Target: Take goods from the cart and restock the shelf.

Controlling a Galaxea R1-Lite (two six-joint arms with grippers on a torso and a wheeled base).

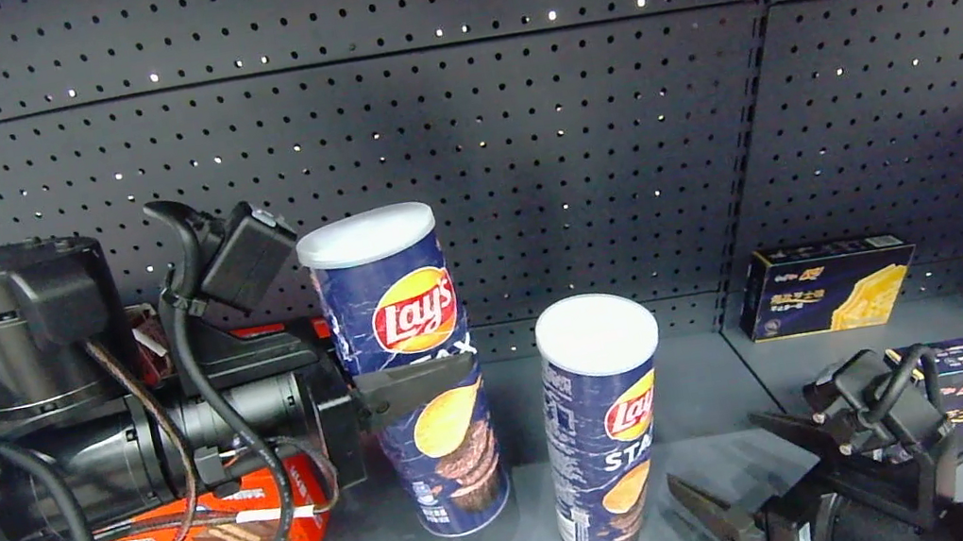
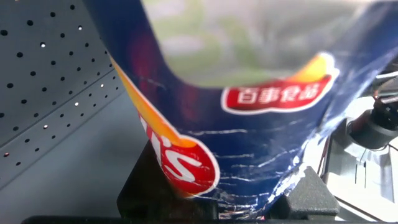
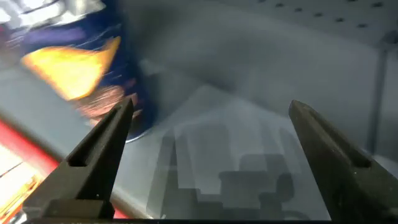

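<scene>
Head view. Student: Which item is in hand, and where does it lie?

Tutor: The held can (image 1: 405, 368), a tall blue chip tube with a white lid, is at the middle of the shelf (image 1: 708, 380). Its long axis is close to vertical, with the lid leaning slightly toward 11 o'clock. The left gripper (image 1: 413, 384) enters from 9 o'clock and is clamped around the tube at mid-height, one finger crossing its front face. Whether the base bears on the shelf board cannot be told.

Student: What surrounds it?

Tutor: A second can (image 1: 605, 424) of the same kind stands upright at 4 o'clock, near but apart. At 8 o'clock a red box (image 1: 225, 533) lies flat, partly hidden by the left arm. At 3 o'clock, well apart, a dark box (image 1: 827, 286) lies against the pegboard (image 1: 515, 113).

Student: And the other arm?

Tutor: The right gripper (image 1: 754, 476) is at 4 o'clock of the second can, jaws spread wide and holding nothing.

Student: What does the coming move turn on?

Tutor: Probably the release. The tube lies at 3 o'clock of the left wrist, so the fingers would have to part and draw back toward 9 o'clock. They must do so without tipping this tall, narrow tube toward its neighbour. The left arm is the nearer one.
</scene>
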